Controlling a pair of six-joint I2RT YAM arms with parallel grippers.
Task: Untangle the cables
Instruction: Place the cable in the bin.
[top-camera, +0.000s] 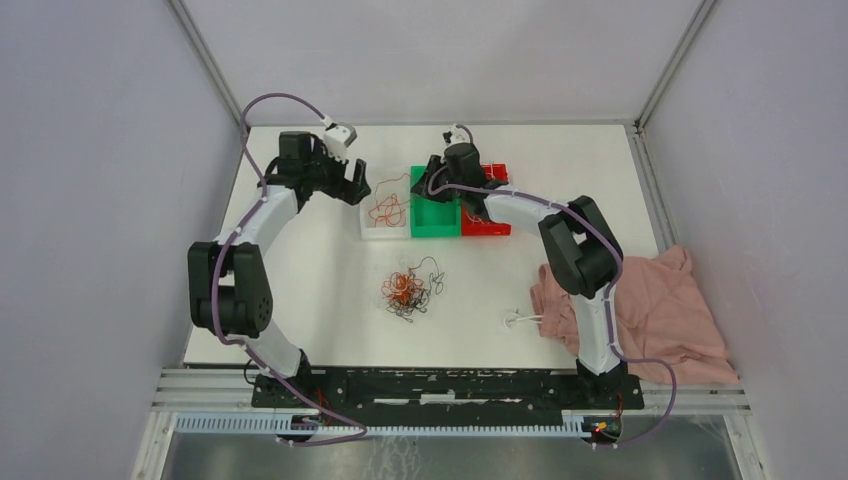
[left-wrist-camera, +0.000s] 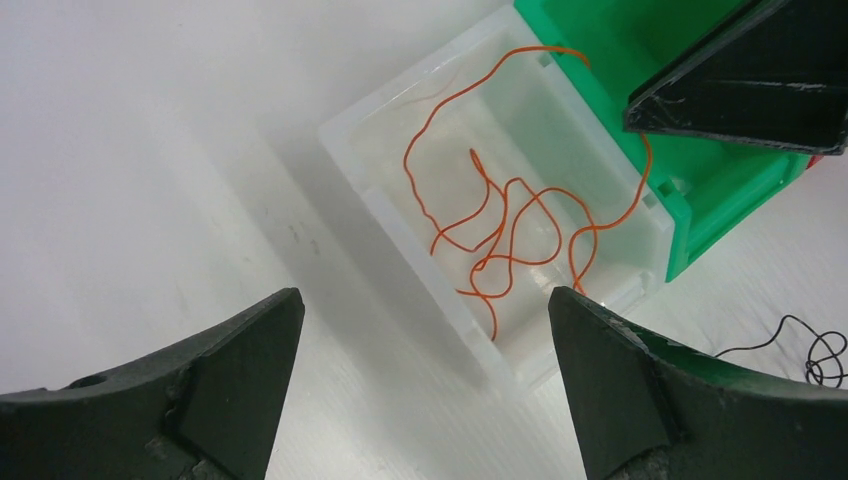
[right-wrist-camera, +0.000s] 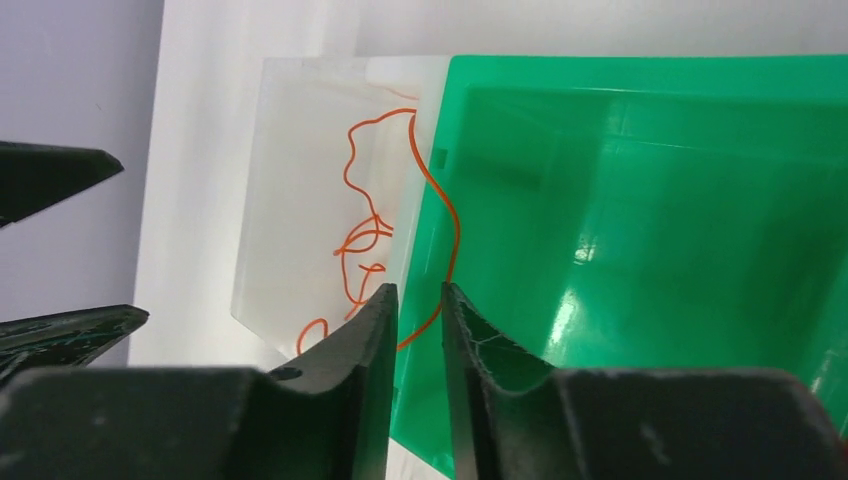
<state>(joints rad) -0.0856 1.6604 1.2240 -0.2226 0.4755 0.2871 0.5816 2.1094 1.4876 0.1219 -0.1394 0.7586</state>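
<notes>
Mostly I see the cables (top-camera: 408, 291) knotted orange, black and white on the desk (top-camera: 300, 260). Loose orange strands (left-wrist-camera: 490, 262) sit in the clear bin (left-wrist-camera: 350, 160), one crossing into the green bin (right-wrist-camera: 650, 230). My left fingers (left-wrist-camera: 230, 380) are spread, my right fingers (right-wrist-camera: 365, 350) a slit apart.

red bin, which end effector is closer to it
Right. The right end effector hangs at the green bin, which sits next to the red bin. The left end effector is at the clear bin, on the far side of the green one.
</notes>
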